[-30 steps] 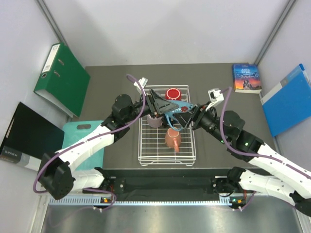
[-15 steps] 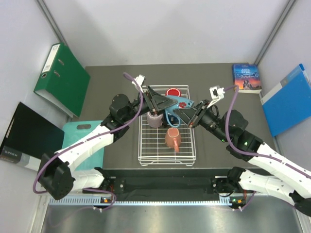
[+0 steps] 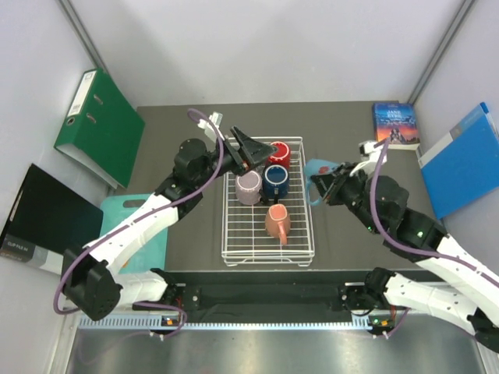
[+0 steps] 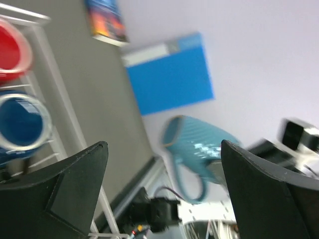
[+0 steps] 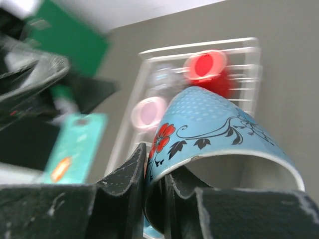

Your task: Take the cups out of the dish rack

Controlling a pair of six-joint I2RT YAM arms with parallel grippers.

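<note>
The white wire dish rack (image 3: 234, 234) holds a red mug (image 3: 278, 153), a dark blue mug (image 3: 276, 181), a mauve-pink mug (image 3: 249, 187) and a salmon-orange mug (image 3: 277, 222). My right gripper (image 3: 323, 185) is shut on the wall of the light blue flowered mug (image 3: 318, 167) and holds it raised just right of the rack; one finger is inside it and one outside (image 5: 154, 164). My left gripper (image 3: 263, 150) is open and empty above the rack's far left corner. A clear glass tumbler (image 5: 162, 78) shows blurred in the right wrist view.
A teal cutting board (image 3: 132, 226) lies left of the rack. A green binder (image 3: 100, 128) and a black folder (image 3: 43, 222) are at the left. A book (image 3: 395, 125) and a blue folder (image 3: 464, 160) are at the right.
My right gripper has taken the light blue mug from my left gripper in the air and carried it to the right, past the rack's side. My left gripper has drawn back a little toward the rack's far left.
</note>
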